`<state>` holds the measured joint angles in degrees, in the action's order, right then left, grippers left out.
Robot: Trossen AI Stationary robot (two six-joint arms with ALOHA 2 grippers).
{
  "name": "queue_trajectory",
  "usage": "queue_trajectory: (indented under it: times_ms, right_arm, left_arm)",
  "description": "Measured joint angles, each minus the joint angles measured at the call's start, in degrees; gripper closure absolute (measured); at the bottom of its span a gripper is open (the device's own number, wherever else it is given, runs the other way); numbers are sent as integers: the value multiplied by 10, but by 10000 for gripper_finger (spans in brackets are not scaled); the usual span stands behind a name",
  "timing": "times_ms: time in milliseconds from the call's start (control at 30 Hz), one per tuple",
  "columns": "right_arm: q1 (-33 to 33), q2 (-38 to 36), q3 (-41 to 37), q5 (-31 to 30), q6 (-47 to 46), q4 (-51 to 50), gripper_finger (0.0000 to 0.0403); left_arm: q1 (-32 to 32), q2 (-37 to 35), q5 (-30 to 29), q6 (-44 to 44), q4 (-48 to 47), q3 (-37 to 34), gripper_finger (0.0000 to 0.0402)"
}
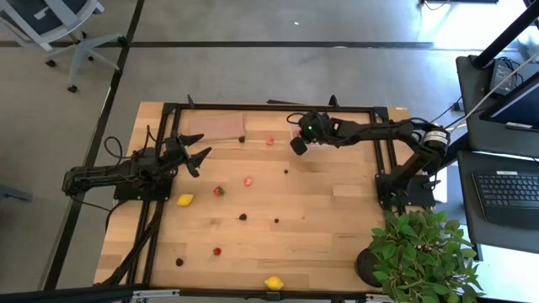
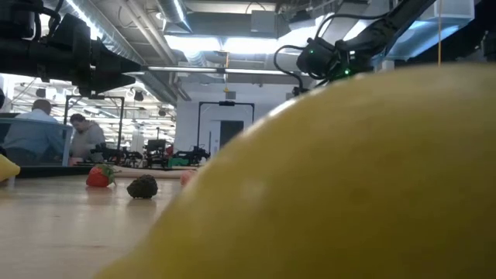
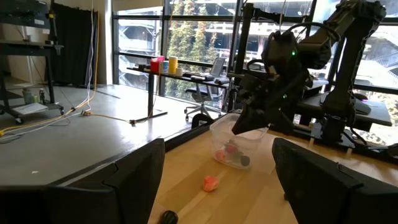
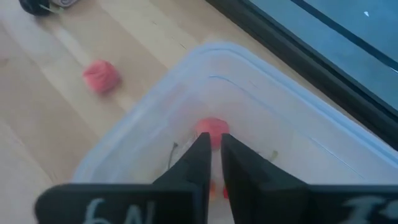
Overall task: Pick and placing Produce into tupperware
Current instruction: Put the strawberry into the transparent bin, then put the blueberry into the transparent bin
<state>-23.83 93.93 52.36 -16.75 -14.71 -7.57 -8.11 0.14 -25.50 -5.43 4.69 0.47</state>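
Note:
The clear tupperware (image 4: 281, 118) stands on the wooden table near its far edge (image 1: 296, 132); red and dark pieces (image 3: 227, 153) lie in it. My right gripper (image 4: 213, 138) hangs over the tub's inside, slanting down, nearly shut and empty. More produce lies scattered on the table: two lemons (image 1: 185, 199) (image 1: 274, 283), strawberries (image 1: 219, 191) (image 1: 248, 180) (image 1: 269, 140) and dark berries (image 1: 242, 216). My left gripper (image 1: 200, 157) waits open at the table's left, level, with nothing between its fingers. My right gripper holds nothing between its two fingertips (image 4: 202, 146), which stand only a narrow gap apart. The fingers slant down from above, coming from the table's right. A red strawberry piece lies on the tub's floor, inside its rim (image 4: 205, 50).
A brown sheet (image 1: 215, 126) lies at the far left. A potted plant (image 1: 421, 252) stands at the near right corner. One lemon (image 2: 349, 178) fills most of the low view; a strawberry (image 2: 98, 176) and a dark berry (image 2: 142, 187) show beside it. A black frame (image 1: 278, 107) borders the table.

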Motion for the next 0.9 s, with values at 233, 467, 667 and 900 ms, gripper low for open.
queue_trajectory:
  times_ms: [233, 467, 667, 900]
  right_arm:
    - [0, -1, 0, 7, 4, -1, 297]
    - [0, -52, 0, 59, 13, 3, 195]
    - [25, -117, 0, 218, 77, 10, 148]
    - [122, -119, -15, 182, 0, 88, 144]
  left_arm:
    - [0, 0, 0, 0, 0, 0, 111]
    - [0, 0, 0, 0, 0, 0, 111]
    - [0, 0, 0, 0, 0, 0, 111]
    - [0, 0, 0, 0, 0, 0, 111]
